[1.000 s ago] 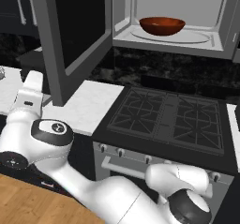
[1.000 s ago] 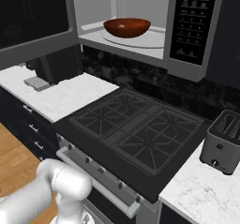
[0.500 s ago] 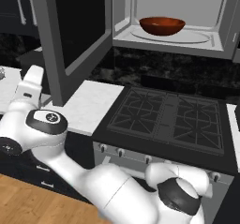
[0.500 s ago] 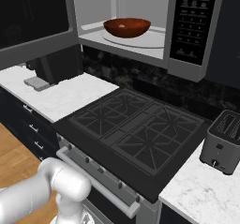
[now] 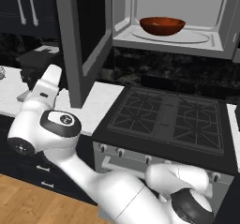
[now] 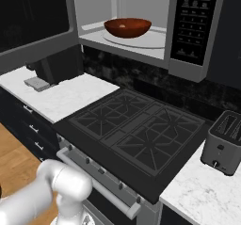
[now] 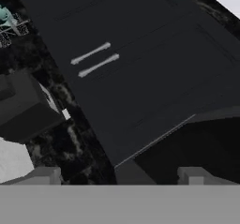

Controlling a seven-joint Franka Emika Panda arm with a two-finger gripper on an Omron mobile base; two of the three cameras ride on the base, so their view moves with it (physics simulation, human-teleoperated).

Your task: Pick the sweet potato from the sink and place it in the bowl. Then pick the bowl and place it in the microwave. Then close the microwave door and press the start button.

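Now the bowl (image 5: 162, 25) sits inside the microwave (image 5: 187, 12), on the round glass plate (image 6: 141, 39) of its light grey inside. In the right base view a small pale spot shows at the bottom of the bowl, but it is too small to say if this is the sweet potato. The microwave door (image 5: 82, 40) stands open, swung out to the left, with its edge turned toward the camera. On the right side of the microwave is the dark button panel (image 6: 194, 19).

Under the microwave lies a black stove (image 6: 136, 139) with four burners. A white counter (image 6: 66, 99) is beside it on the left, and a dark coffee machine (image 6: 59, 68) stands on that counter. A silver toaster (image 6: 225, 141) stands on the counter at the right.

The arm bends to the left, and the hand (image 5: 47, 85) is low in front of the open door, above the counter. In the hand view dark cabinet doors with two grey handles (image 7: 96, 59) show. The gripper is open wide.
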